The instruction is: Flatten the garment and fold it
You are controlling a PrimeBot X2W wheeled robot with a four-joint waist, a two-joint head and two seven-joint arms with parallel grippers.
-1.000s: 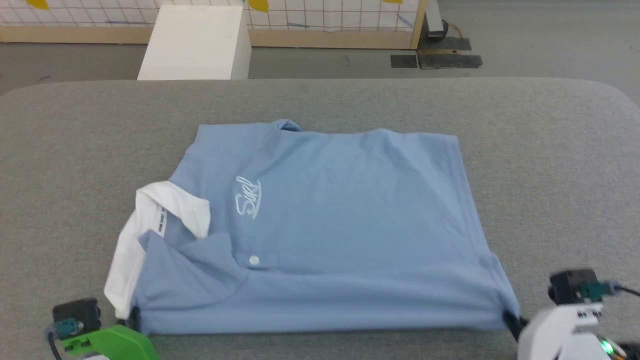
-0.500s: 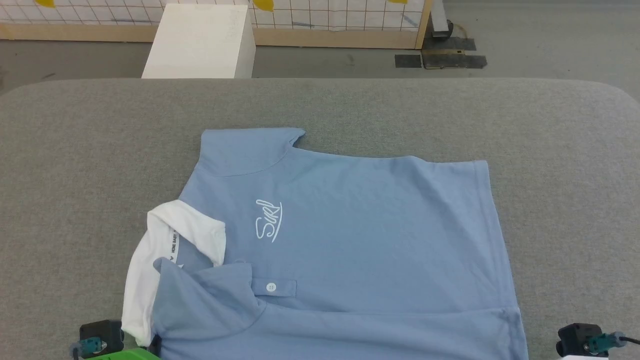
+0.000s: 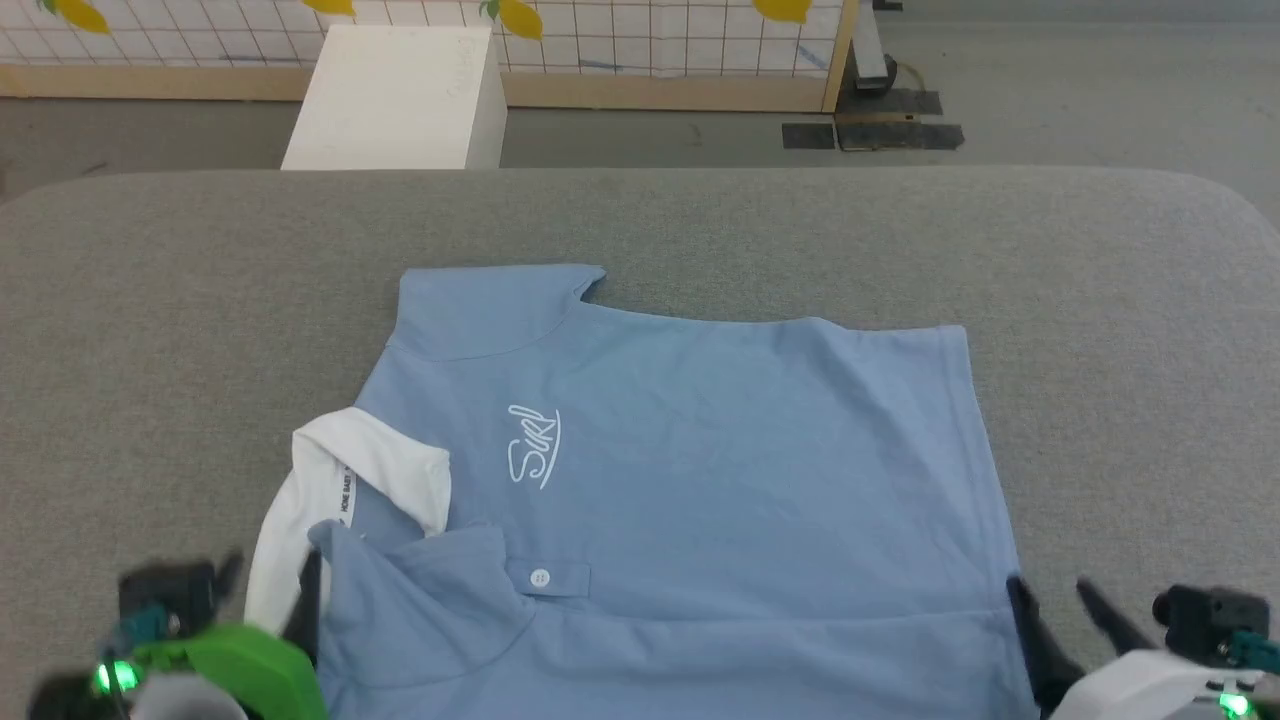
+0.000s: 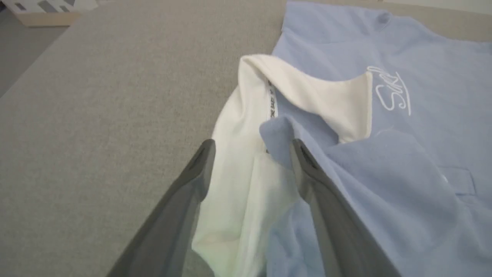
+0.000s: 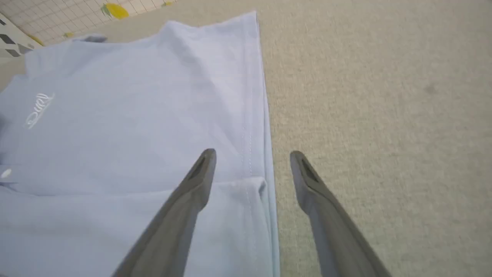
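Observation:
The garment (image 3: pixel 700 480), a light blue polo shirt with a white script logo, lies spread on the grey table, front up. Its white collar (image 3: pixel 350 470) is at the left, and a small white button (image 3: pixel 540 577) sits on the placket. My left gripper (image 3: pixel 272 585) is at the near left corner. It stands open with the collar (image 4: pixel 250 184) lying loose between its fingers (image 4: pixel 200 169). My right gripper (image 3: pixel 1060 610) is at the near right corner, also open. Its fingers (image 5: pixel 196 181) straddle the shirt's side hem (image 5: pixel 265 154) where a folded layer ends.
The grey fabric tabletop (image 3: pixel 150 300) extends well past the shirt on the left, right and far sides. On the floor beyond the far edge stand a white box (image 3: pixel 400 95), a gridded wall panel in a wooden frame (image 3: pixel 680 95) and dark floor plates (image 3: pixel 870 125).
Both grippers went from shut on the shirt's near corners to open, letting the fabric go. Before that the shirt's near edge was drawn toward me and the shirt spread flatter.

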